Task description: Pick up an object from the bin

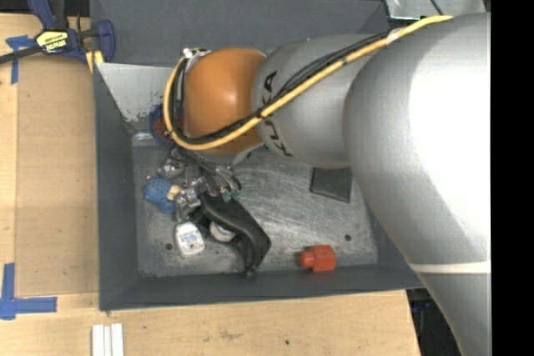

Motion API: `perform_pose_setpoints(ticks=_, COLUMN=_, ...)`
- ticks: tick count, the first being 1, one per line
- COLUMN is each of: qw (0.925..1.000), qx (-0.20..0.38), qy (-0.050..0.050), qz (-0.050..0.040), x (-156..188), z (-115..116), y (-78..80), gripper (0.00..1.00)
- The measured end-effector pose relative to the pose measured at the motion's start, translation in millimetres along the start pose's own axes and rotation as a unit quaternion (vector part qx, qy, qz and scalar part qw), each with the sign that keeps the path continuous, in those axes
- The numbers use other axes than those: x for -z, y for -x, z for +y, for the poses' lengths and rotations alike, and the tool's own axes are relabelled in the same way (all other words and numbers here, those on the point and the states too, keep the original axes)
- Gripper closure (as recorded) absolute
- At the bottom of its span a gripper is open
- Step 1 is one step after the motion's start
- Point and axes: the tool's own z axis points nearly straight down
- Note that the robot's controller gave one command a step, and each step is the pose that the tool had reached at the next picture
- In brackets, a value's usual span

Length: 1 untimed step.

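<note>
Camera view looks down into the grey metal bin, where the end effector hangs low over the left part of the floor, under the arm's orange wrist cover. Its working end is tangled among metal parts and shadow, so I cannot tell whether it is open or closed, or whether it has hold of anything.

The nearest thing is a black curved handle-like piece. It starts just beside the end effector and runs away from it toward the bin's near wall, with its long axis on a diagonal from upper left to lower right. It looks hard and smooth, probably moulded plastic. A grip on it would likely have to come across that diagonal, at its narrow width.

A crumpled blue piece lies just left of the end effector. A small white labelled piece sits close beside the black one. A red block and a flat dark square lie well apart, to the right.
</note>
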Motion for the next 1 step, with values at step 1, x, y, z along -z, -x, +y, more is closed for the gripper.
perform_pose_setpoints(ticks=1, qw=0.9959, qx=0.091, qy=-0.002, qz=0.0005, x=158.0, z=-2.5, y=-12.5, gripper=1.0)
